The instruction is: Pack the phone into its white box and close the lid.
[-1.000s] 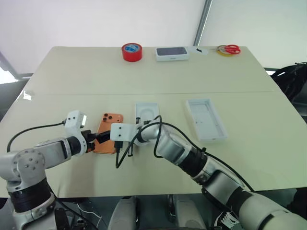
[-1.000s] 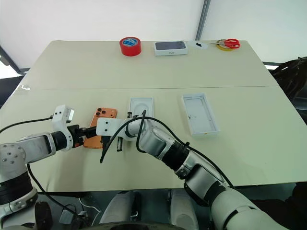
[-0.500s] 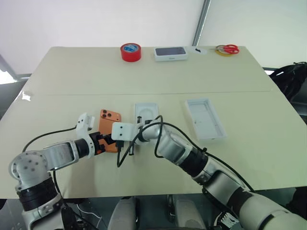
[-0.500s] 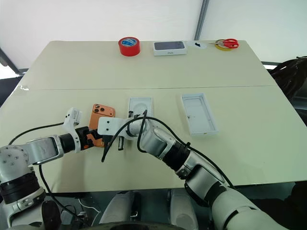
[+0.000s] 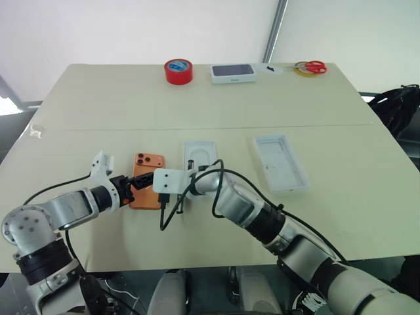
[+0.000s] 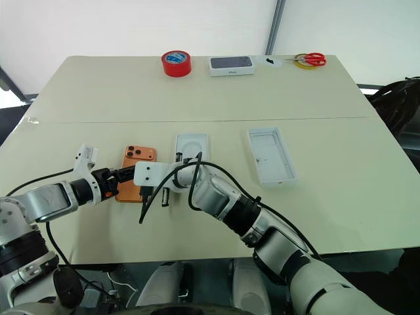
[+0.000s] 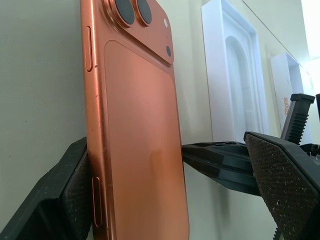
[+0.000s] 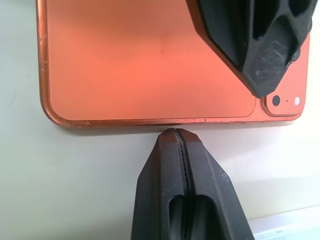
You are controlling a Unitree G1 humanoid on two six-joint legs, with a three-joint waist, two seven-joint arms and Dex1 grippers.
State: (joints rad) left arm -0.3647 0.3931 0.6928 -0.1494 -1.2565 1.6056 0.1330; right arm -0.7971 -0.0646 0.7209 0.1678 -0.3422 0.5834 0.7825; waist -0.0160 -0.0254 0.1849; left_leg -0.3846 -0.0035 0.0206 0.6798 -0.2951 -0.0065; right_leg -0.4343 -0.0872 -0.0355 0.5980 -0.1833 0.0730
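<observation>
Lying camera-side up on the table (image 5: 85,105), the phone (image 5: 146,191) is sitting at about 8 o'clock from the table's middle, just beside the flat white insert (image 5: 200,157) and well apart from the white tray (image 5: 281,162) at 3 o'clock, which looks like the lid or the box; I cannot tell which.

The left gripper (image 5: 133,186) is straddling the phone with its jaws spread wide; in the left wrist view one pad (image 7: 80,192) is pressing the phone's long edge while the other (image 7: 280,170) is standing off from the far edge, so nothing is being grasped yet. The right gripper (image 6: 165,195) is clenched on nothing, its joined tips (image 8: 175,145) sitting at the opposite long edge, apparently bracing the phone so it is not sliding while the left one is lining up.

The left forearm is reaching in low from 8 o'clock, pointing slightly downward. The right arm is crossing over from 5 o'clock, wrist angled down toward the phone.
</observation>
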